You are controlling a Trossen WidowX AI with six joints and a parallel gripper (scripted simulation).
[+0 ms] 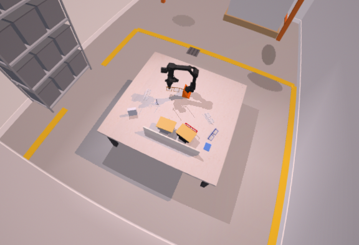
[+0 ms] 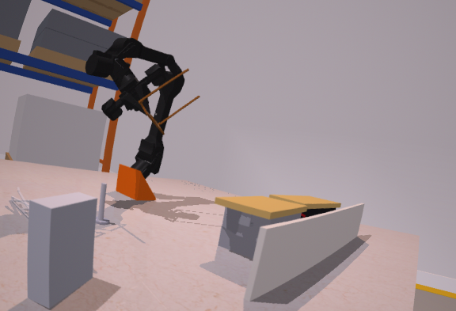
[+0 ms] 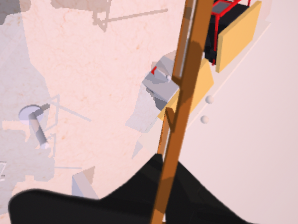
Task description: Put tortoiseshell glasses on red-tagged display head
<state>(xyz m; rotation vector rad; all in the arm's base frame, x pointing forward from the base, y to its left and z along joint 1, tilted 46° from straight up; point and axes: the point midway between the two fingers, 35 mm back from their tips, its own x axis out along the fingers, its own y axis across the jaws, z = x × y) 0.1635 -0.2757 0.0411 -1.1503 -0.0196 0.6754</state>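
Note:
My gripper (image 1: 169, 87) (image 2: 146, 109) (image 3: 163, 161) is shut on the tortoiseshell glasses (image 1: 174, 88) (image 2: 179, 110) (image 3: 187, 90) at one end of their front. They hang high above the table, temples open and pointing away from the arm. A grey display head (image 2: 237, 230) (image 3: 161, 86) with a small red tag (image 3: 154, 70) stands well away from the glasses. Its yellow top (image 1: 166, 124) (image 2: 261, 206) hides most of it from above. Beside it is a black head (image 3: 235, 22) wearing red glasses (image 1: 191, 127) (image 3: 216, 37). The exact hold of the fingertips is partly hidden.
A long pale panel (image 1: 171, 141) (image 2: 309, 250) stands behind the heads. A grey block (image 1: 132, 111) (image 2: 61, 246), a thin post (image 2: 103, 202) (image 3: 37, 127) and an orange wedge (image 1: 186, 91) (image 2: 132, 183) stand on the table. Blue glasses (image 1: 213, 134) lie near a blue square (image 1: 207, 146).

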